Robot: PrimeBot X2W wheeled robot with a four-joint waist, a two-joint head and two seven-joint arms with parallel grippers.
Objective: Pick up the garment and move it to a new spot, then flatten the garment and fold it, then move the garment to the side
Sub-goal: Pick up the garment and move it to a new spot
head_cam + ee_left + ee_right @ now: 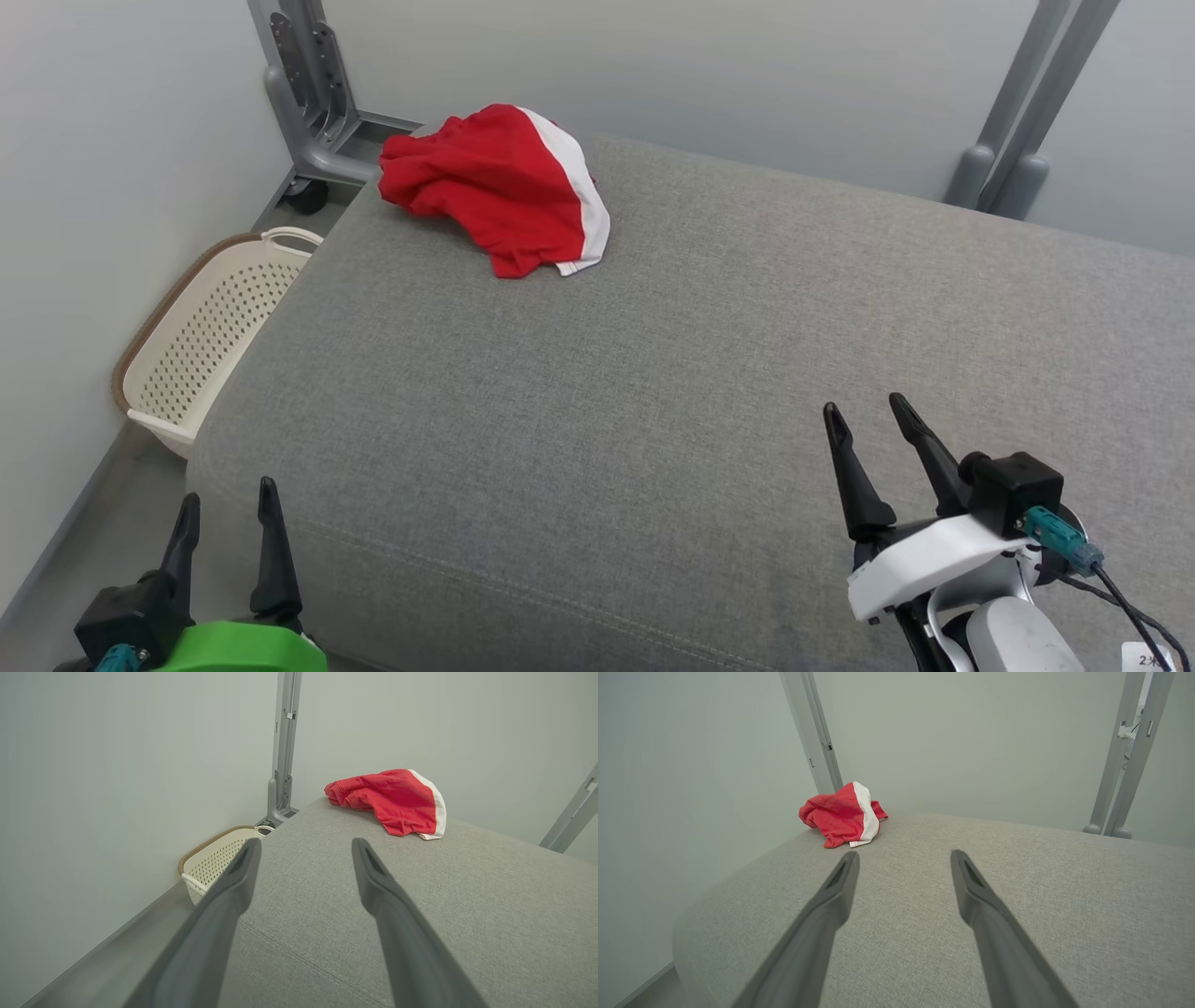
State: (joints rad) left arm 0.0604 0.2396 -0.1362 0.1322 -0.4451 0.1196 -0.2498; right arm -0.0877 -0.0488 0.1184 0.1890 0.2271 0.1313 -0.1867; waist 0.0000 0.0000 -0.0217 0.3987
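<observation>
Standing here, I am seeing nothing of the job done yet. The garment (495, 187) is lying in a crumpled heap at the far left corner of the grey cushion (597, 401), neither flattened nor folded, so I am judging that the pickup, the move, the smoothing, the fold and the final shift aside are all waiting. The left claw (230, 495) is hovering at the near left corner with its fingers spread and nothing between them. The right claw (866, 408) is hanging over the near right part of the cushion, likewise spread and empty. Both are sitting well apart from the garment. A pale basket (201, 327) is resting on the floor beside the cushion's left edge. As for the heap itself, its long axis is running on a slant, from the far left corner toward the near right, with a white band curving down its right side and a red tip pointing back toward the robot. The cloth is bunching too much for me to tell top from bottom.
</observation>
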